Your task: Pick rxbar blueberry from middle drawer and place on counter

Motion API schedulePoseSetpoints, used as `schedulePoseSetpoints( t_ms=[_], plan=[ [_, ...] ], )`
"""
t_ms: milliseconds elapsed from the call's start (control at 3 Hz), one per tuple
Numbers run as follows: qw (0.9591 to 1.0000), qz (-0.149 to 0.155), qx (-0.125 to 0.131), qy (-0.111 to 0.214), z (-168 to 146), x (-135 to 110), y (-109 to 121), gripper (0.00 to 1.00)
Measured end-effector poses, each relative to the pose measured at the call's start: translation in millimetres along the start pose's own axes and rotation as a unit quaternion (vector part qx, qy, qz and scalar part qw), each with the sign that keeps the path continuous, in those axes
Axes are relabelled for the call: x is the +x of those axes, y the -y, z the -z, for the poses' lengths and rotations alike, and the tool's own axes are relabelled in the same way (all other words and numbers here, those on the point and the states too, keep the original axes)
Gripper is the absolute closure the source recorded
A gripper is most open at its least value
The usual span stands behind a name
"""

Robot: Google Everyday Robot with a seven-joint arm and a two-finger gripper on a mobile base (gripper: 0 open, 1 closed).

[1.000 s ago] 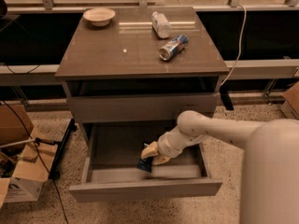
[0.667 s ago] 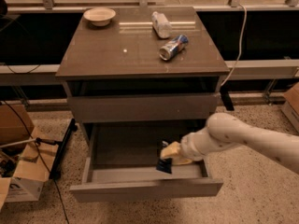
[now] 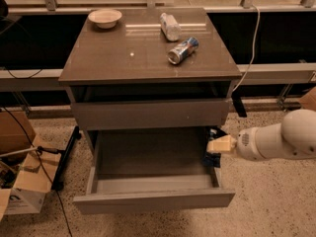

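The middle drawer [image 3: 153,200] is being shown pulled fully out toward the near side, beneath the counter [image 3: 123,58], and only its flat grey bottom is being seen inside. The rxbar blueberry [image 3: 213,160] is being pinched by the claw [image 3: 213,146] at the drawer's right side wall. It is being seen as a small dark shape hanging just under the pale fingers [image 3: 222,144], level with the wall's top edge. The claw is being carried by a white arm [image 3: 281,141] that is reaching in from the right.

On the counter, a pale bowl [image 3: 104,18] is being kept at the far left corner; what is in it cannot be told. A clear bottle [image 3: 170,26] and a blue-silver drink can [image 3: 182,51] are lying on their sides toward the far right, near each other. An open cardboard box [image 3: 22,189] is being seen on the floor at the left.
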State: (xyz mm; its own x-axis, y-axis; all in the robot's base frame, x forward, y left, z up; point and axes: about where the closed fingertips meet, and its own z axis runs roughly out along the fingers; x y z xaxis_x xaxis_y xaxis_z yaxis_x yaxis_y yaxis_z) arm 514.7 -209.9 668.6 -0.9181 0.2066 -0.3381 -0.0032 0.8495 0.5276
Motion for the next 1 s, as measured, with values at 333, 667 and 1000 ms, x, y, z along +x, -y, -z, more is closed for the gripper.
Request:
schedulePoseSetpoints(
  t_ms=[333, 667, 1000],
  plan=[
    [0.9943, 0.080, 0.005, 0.070, 61.4, -51.8, -13.3, 1.00],
    [0.9888, 0.114, 0.006, 0.096, 78.3, -76.9, -20.8, 1.00],
    [0.9888, 0.114, 0.006, 0.096, 78.3, -76.9, -20.8, 1.00]
  ],
)
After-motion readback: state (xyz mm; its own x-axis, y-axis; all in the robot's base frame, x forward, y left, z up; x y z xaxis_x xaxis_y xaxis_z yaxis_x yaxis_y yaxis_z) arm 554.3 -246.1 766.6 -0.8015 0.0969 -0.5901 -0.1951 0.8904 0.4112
